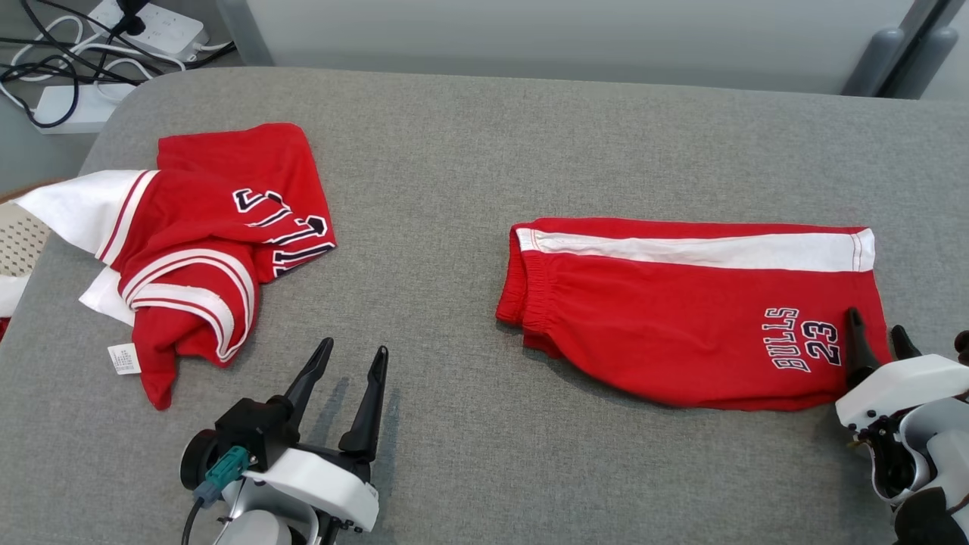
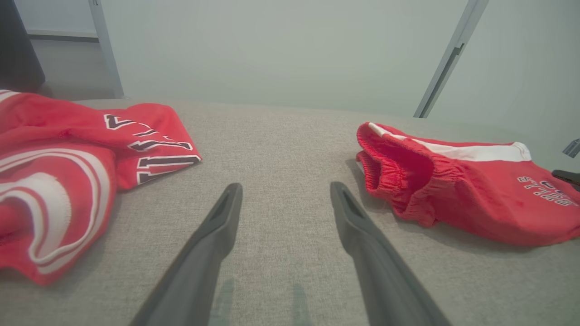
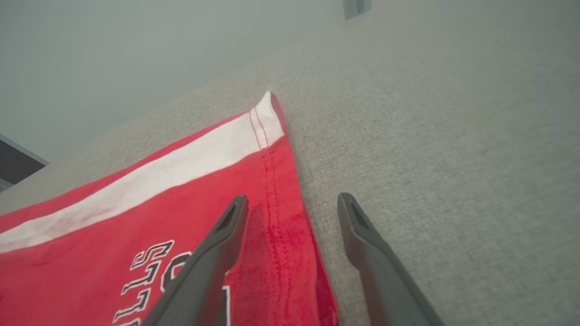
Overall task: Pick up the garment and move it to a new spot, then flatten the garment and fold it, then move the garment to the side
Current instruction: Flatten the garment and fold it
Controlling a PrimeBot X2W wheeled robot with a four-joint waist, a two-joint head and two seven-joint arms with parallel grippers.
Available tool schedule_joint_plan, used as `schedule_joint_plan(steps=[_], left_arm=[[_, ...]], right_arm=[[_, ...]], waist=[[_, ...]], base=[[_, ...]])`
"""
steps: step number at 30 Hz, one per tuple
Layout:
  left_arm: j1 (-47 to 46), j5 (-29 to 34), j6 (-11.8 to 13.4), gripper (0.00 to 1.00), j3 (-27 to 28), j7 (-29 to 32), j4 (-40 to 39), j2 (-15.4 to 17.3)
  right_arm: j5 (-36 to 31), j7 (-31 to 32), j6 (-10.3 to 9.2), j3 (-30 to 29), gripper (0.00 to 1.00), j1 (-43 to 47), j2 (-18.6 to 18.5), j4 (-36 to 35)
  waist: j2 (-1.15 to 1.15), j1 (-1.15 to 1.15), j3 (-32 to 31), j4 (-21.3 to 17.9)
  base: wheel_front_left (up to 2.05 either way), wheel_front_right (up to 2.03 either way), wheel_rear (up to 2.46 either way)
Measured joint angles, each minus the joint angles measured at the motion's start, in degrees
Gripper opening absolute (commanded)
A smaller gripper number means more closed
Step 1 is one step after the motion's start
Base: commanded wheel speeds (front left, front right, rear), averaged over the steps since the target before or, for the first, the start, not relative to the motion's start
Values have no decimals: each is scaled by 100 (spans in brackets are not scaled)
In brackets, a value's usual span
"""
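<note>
Jersey: crumpled red-and-white heap, far left of the grey table
Left gripper: fingers spread, nothing in them, over bare table
Shorts: red, lying flat right of centre
Right gripper: spread too, straddling the shorts' hem edge

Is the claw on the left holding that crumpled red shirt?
No, the left gripper is open, with only the grey surface between its fingers, apart from the crumpled shirt.

Folded flat, red shorts with a white side stripe and "BULLS 23" lettering lay at right; a red jersey lay crumpled at left.
</note>
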Motion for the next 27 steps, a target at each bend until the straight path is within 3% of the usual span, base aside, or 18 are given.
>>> schedule_joint_plan(steps=[8,16,20,21,27], left_arm=[[-92,-8,0,100,-34,0,-19,-1],[-93,-14,0,100,-64,0,-19,-1],[-96,-27,0,100,-91,0,-16,-1],[-97,-41,0,100,-101,0,-16,-1],[-140,-58,0,100,-127,0,-16,-1]], right_arm=[[216,86,0,318,100,-238,-23,294],[522,197,-1,859,100,-294,3,123],[750,245,-1,1058,25,-316,-3,90],[806,245,-1,1105,0,-316,-9,91],[1084,78,-1,1132,0,-316,-36,103]], waist=[[0,0,110,95],[0,0,151,75],[0,0,142,71],[0,0,138,72],[0,0,108,80]], base=[[0,0,0],[0,0,0],[0,0,0],[0,0,0],[0,0,0]])
